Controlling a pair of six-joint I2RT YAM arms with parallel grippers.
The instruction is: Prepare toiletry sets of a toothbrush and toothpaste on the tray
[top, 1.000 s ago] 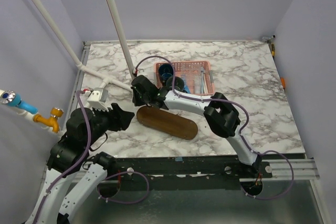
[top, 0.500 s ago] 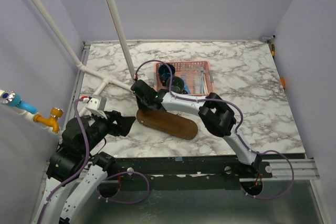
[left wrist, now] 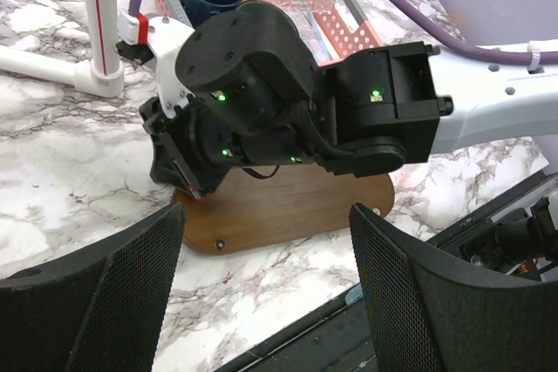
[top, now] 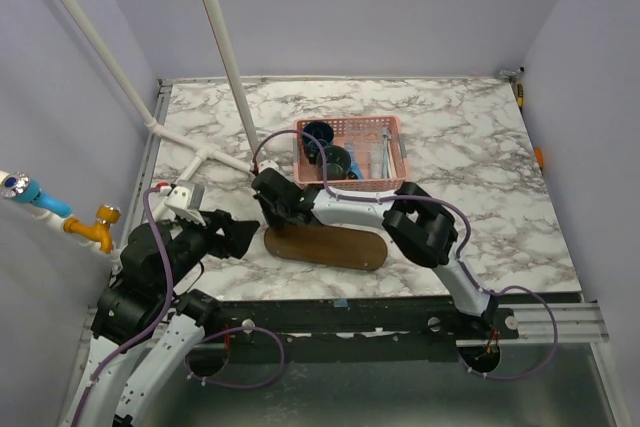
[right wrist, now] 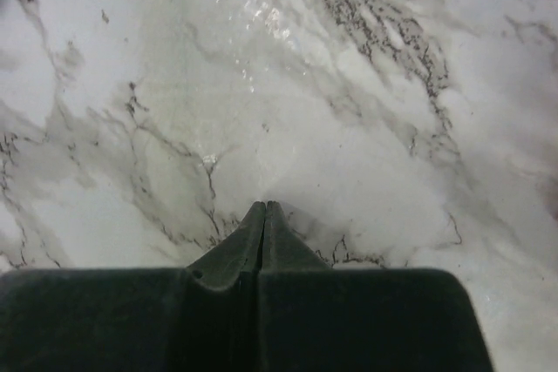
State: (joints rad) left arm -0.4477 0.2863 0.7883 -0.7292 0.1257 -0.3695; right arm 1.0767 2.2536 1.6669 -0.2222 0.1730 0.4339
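One left gripper point(top: 238, 235) sits nearest, its two mesh-faced jaws spread wide, facing the single tray point(left wrist: 296, 206) that lies just beyond them. The tray is a dark brown wooden oval, flat on the marble table point(top: 480, 147). One right gripper point(right wrist: 264, 213), jaws pressed together, points down at the tray's end nearer the left arm. Farther off, one pink basket point(top: 350, 123) holds two dark cups point(top: 318, 134) and the toiletry sets point(top: 386, 154), too small to count.

Bright even light, soft shadows, small glare on the marble table point(right wrist: 261, 10)
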